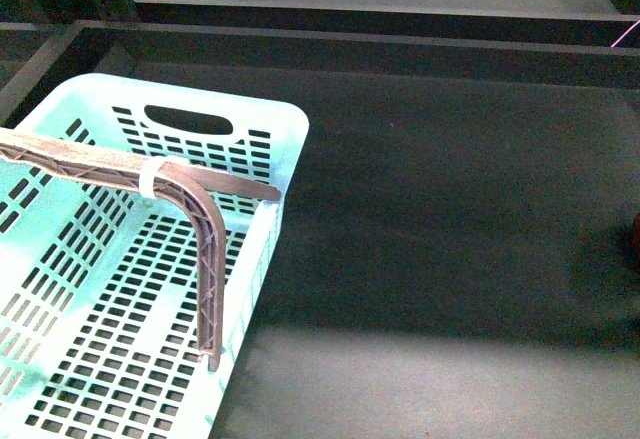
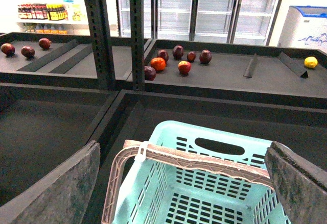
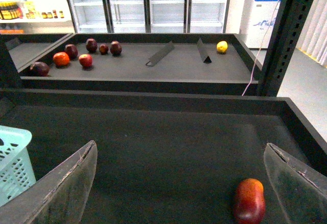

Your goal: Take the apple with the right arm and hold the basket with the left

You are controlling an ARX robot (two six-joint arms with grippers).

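The pale aqua basket (image 1: 200, 94) stands on the dark shelf at the front left. A lattice-ribbed, elbow-bent handle (image 1: 205, 249) with a white band lies across its open top. In the left wrist view my left gripper (image 2: 179, 193) is open above the basket (image 2: 204, 130), with its dark pads wide apart and the basket's handle between them. The red apple (image 3: 250, 199) with a yellowish top lies on the shelf floor. It rests between the wide-open jaws of my right gripper (image 3: 180, 163), close to one finger (image 3: 301, 183) and untouched. Only a sliver of the apple (image 1: 636, 231) shows at the front view's right edge.
A raised dark lip (image 3: 153, 99) separates this shelf from a rear shelf. That rear shelf holds several dark and red fruits (image 3: 87, 55), a yellow fruit (image 3: 222, 46) and two slanted dividers (image 3: 160, 54). A black upright post (image 3: 286, 35) stands beside the apple's side.
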